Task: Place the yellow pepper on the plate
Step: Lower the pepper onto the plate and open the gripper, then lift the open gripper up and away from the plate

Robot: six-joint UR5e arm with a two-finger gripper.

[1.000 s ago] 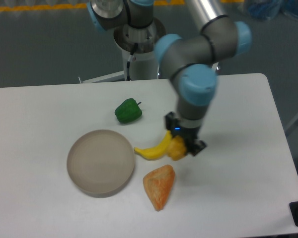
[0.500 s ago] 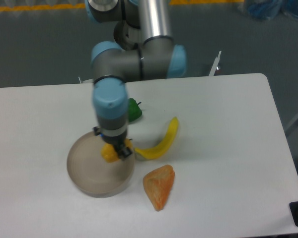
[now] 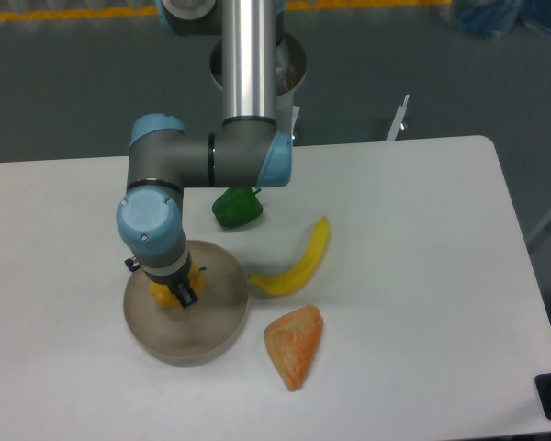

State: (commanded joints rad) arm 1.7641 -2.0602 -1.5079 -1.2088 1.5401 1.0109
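End effector [image 3: 173, 292] is down over the left half of the plate [image 3: 216, 326], fingers pinching the yellow pepper [image 3: 165, 293], which shows as a small yellow-orange lump under the wrist, inside the rim. Can't tell whether the pepper rests on the dish floor or hangs just above it; the arm blocks that. Plate sits near-left on the white surface [image 3: 422, 239]. Other items around: green pepper [image 3: 236, 208] just beyond the plate's far-right side, partly behind the elbow; banana [image 3: 298, 263] curving off the plate's right edge, tip about touching the rim; orange triangular piece [image 3: 295, 344] near-right of the plate, apart from it. Handling, as a guess: pepper looks glossy, lobed, prob. a light hard toy, so stiff, little give, and slick on the bulges. Best hold is across the middle w/ pads seated in the grooves btwn lobes, not on a rounded crest where it could squirt out. Once let go it may roll a bit; the low rim should catch it.
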